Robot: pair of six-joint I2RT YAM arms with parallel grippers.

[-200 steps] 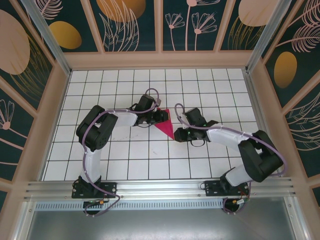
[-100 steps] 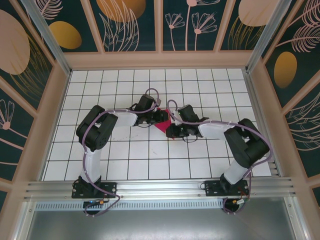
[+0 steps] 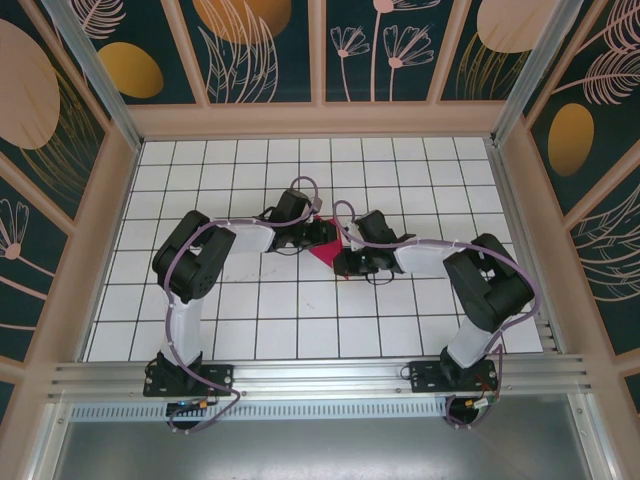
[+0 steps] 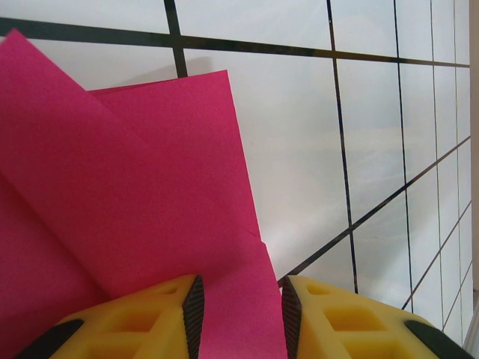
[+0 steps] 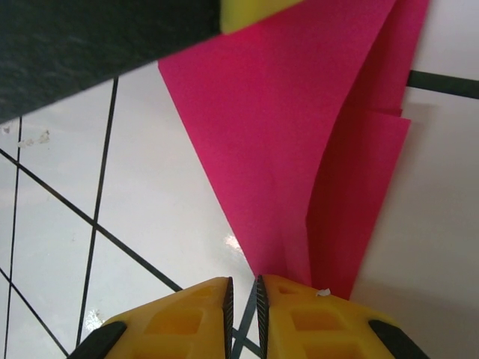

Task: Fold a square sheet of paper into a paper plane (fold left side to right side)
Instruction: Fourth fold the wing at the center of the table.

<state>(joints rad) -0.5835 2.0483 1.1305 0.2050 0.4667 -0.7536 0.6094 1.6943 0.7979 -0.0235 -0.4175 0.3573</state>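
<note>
The square sheet of paper (image 3: pixel 323 252) is magenta-pink and folded into a creased, pointed triangular shape lying on the white grid table (image 3: pixel 250 300). My left gripper (image 3: pixel 321 233) rests on its upper left part. In the left wrist view the paper (image 4: pixel 135 187) spreads flat under the left gripper (image 4: pixel 239 288), whose pads stand apart with the sheet spanning the gap. My right gripper (image 3: pixel 344 262) sits at the paper's lower tip. The right wrist view has the right gripper (image 5: pixel 242 288) nearly closed with bare table in the slit, and the paper's (image 5: pixel 277 134) point runs under its right finger (image 5: pixel 314 314).
Wooden walls with leaf-pattern panels (image 3: pixel 320 45) enclose the table on three sides. An aluminium rail (image 3: pixel 320 375) carries both arm bases at the near edge. The left gripper's dark body (image 5: pixel 90 45) crosses the top of the right wrist view.
The right arm swung left and came down onto the paper's lower tip, covering it. The left gripper has stayed on the paper.
</note>
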